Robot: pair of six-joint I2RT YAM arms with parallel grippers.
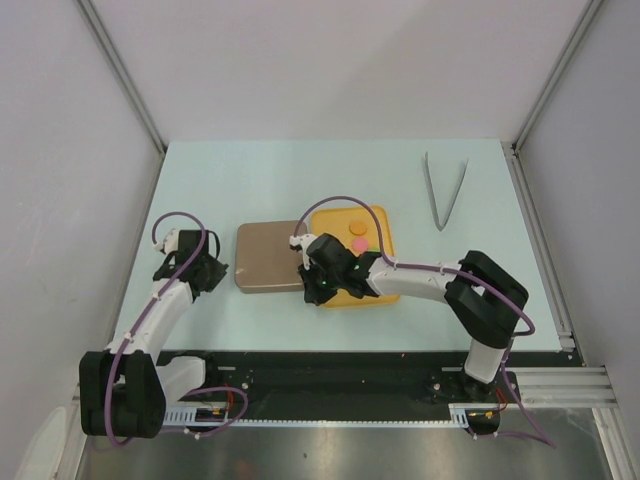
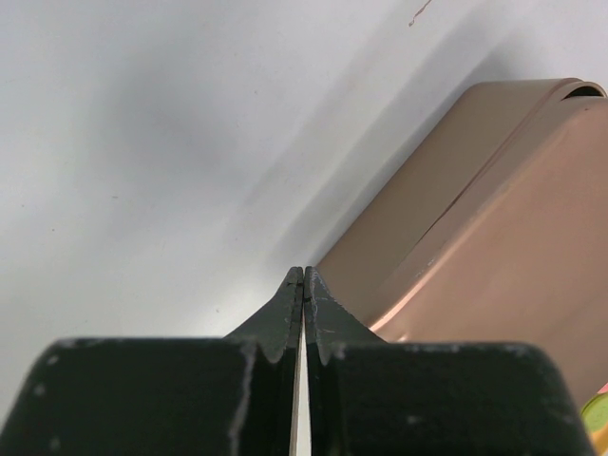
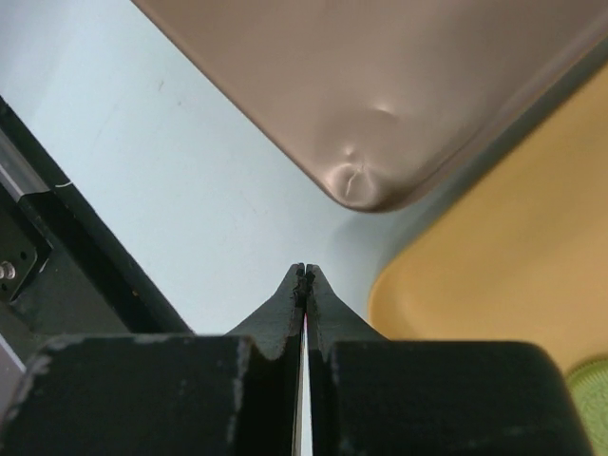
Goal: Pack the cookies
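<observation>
Pale green table [image 1: 200,180] between white walls, with a brown lid [image 1: 270,257] lying just beside a yellow tray [image 1: 385,225] and tongs [image 1: 443,190] well apart at the far right. In the tray, a pink cookie [image 1: 358,232] and an orange cookie [image 1: 358,244] close together, plus a green cookie [image 3: 594,399] near its front edge. Both pincers pressed together on nothing: left gripper [image 2: 303,277] beside the lid's left edge, right gripper [image 3: 304,274] low over bare table by the lid's near corner and the tray
</observation>
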